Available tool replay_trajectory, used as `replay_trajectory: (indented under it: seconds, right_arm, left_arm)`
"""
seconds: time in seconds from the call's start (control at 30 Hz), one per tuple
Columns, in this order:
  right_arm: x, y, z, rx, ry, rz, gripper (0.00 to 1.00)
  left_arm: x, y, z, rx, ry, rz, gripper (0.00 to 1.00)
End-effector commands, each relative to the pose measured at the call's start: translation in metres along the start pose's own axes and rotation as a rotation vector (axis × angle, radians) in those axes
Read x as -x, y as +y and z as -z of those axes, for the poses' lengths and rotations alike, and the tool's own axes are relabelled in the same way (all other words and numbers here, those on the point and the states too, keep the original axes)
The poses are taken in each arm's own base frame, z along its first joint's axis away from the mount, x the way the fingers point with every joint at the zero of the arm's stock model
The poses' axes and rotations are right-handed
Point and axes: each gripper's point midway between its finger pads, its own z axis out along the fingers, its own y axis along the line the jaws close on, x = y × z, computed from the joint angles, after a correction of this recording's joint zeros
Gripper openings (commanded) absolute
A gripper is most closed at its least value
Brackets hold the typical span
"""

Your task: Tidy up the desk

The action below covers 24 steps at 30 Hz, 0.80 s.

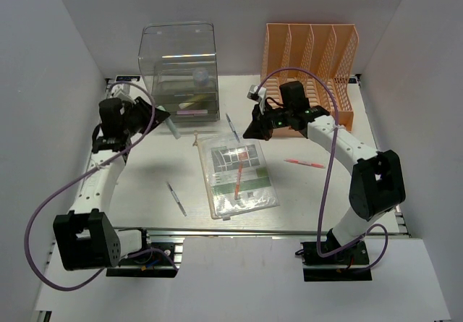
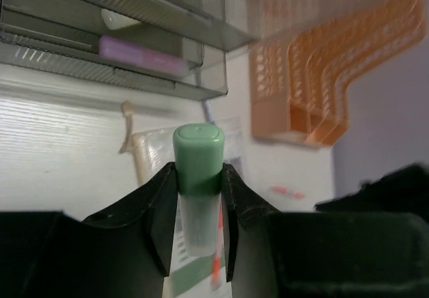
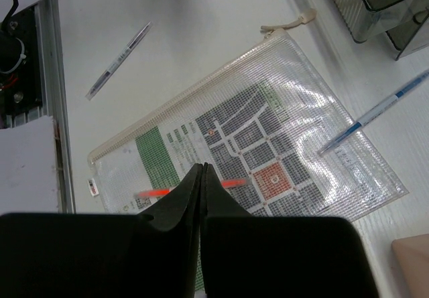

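The white desk (image 1: 145,177) holds a clear mesh zip pouch (image 1: 239,174) with a red pen (image 1: 238,181) lying on it. My left gripper (image 1: 168,123) is shut on a translucent tube with a green cap (image 2: 198,151) and holds it in front of the clear drawer box (image 1: 179,72). The tube stands upright between the fingers in the left wrist view. My right gripper (image 1: 255,130) is shut and empty, hovering over the pouch (image 3: 268,137). In the right wrist view its closed tip (image 3: 203,171) hides the middle of the red pen (image 3: 153,193).
An orange file rack (image 1: 311,61) stands at the back right. A blue pen (image 1: 231,126) lies by the pouch's far edge, a dark pen (image 1: 176,198) to its left, and another red pen (image 1: 304,163) to its right. A metal rail (image 1: 239,231) runs along the front edge.
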Motion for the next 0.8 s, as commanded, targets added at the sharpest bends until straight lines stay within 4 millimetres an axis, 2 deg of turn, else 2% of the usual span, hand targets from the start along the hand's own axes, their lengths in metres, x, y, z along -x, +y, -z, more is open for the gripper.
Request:
replay_trajectory:
  seconds: [0.0,0.03,0.07,0.1,0.13,0.17,0.2,0.23,0.27,0.33,0.37,0.43,0.5,0.67,0.77]
  right_arm:
    - [-0.001,-0.001,0.001,0.000,0.001,0.013,0.00]
    - [-0.002,-0.002,0.001,-0.002,0.004,0.010,0.00]
    - [-0.002,-0.004,0.002,-0.007,0.002,0.010,0.00]
    - [-0.003,-0.002,0.000,-0.002,0.005,0.008,0.00]
    - [-0.004,-0.003,-0.001,0.000,0.006,0.008,0.00]
    - [-0.005,-0.003,-0.001,0.002,0.008,0.003,0.00]
    - [-0.005,-0.003,-0.001,0.002,0.009,0.000,0.00]
    - [-0.006,-0.003,-0.002,0.004,0.010,-0.002,0.00]
    - [-0.007,-0.004,-0.002,0.003,0.011,-0.003,0.00]
    - [-0.007,-0.005,-0.001,-0.001,0.010,-0.003,0.00]
    - [-0.006,-0.004,-0.001,-0.002,0.009,0.000,0.00]
    - [-0.004,-0.004,0.000,-0.006,0.007,0.006,0.00]
    - [-0.004,-0.004,0.001,-0.009,0.006,0.003,0.00]
    - [-0.003,-0.006,0.005,-0.016,0.000,0.003,0.00]
    - [-0.002,-0.008,0.006,-0.019,-0.003,0.002,0.00]
  left_arm:
    - [0.039,-0.015,0.005,-0.022,-0.286,0.256,0.00]
    - [0.039,0.001,0.004,0.029,-0.355,0.425,0.00]
    - [0.043,-0.006,0.005,0.005,-0.396,0.474,0.00]
    - [0.043,-0.002,0.003,0.029,-0.415,0.545,0.00]
    - [0.056,0.004,0.004,0.065,-0.491,0.637,0.00]
    - [0.062,-0.006,0.001,0.039,-0.515,0.645,0.00]
    - [0.064,-0.002,-0.009,0.056,-0.523,0.649,0.00]
    - [0.080,-0.009,-0.010,0.057,-0.561,0.662,0.00]
    - [0.079,0.002,-0.023,0.095,-0.556,0.680,0.00]
    - [0.081,-0.001,-0.036,0.111,-0.553,0.725,0.00]
    - [0.082,0.009,-0.046,0.153,-0.557,0.747,0.00]
    - [0.069,0.014,-0.060,0.207,-0.520,0.791,0.00]
    - [0.066,0.019,-0.074,0.274,-0.513,0.809,0.00]
    - [0.057,0.031,-0.092,0.335,-0.518,0.819,0.00]
    - [0.046,0.030,-0.104,0.344,-0.491,0.814,0.00]
